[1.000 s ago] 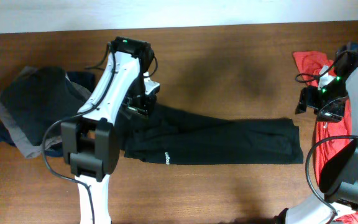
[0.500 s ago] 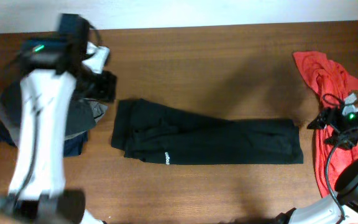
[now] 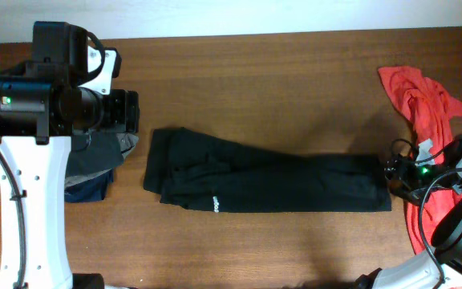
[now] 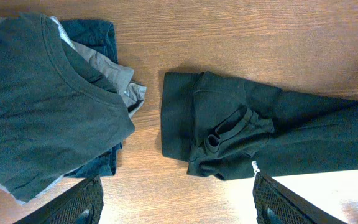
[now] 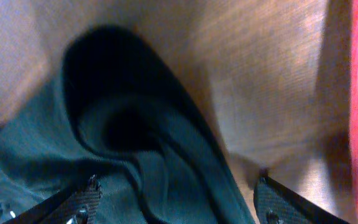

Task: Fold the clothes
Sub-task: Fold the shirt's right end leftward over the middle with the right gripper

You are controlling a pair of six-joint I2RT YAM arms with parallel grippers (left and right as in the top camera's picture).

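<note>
The black trousers (image 3: 267, 181) lie on the worktop (image 3: 295, 88), hem end directly under the right jaws, waistband ahead of the left jaws (both pairs stand apart). Likely soft, limp cloth; pinch the hem.

A lab bench: wooden table (image 3: 295, 80) (white wall (image 3: 255, 14) behind).

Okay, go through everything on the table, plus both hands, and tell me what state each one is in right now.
black pants, folded lengthwise, lying flat and stretched out long
dark clothes pile, stacked, beside the pants' waist end
red garment, crumpled, unfolded
left hand, open, holding nothing, raised above the waist end
right hand, open, low at the pants' leg end, nothing gripped
</note>
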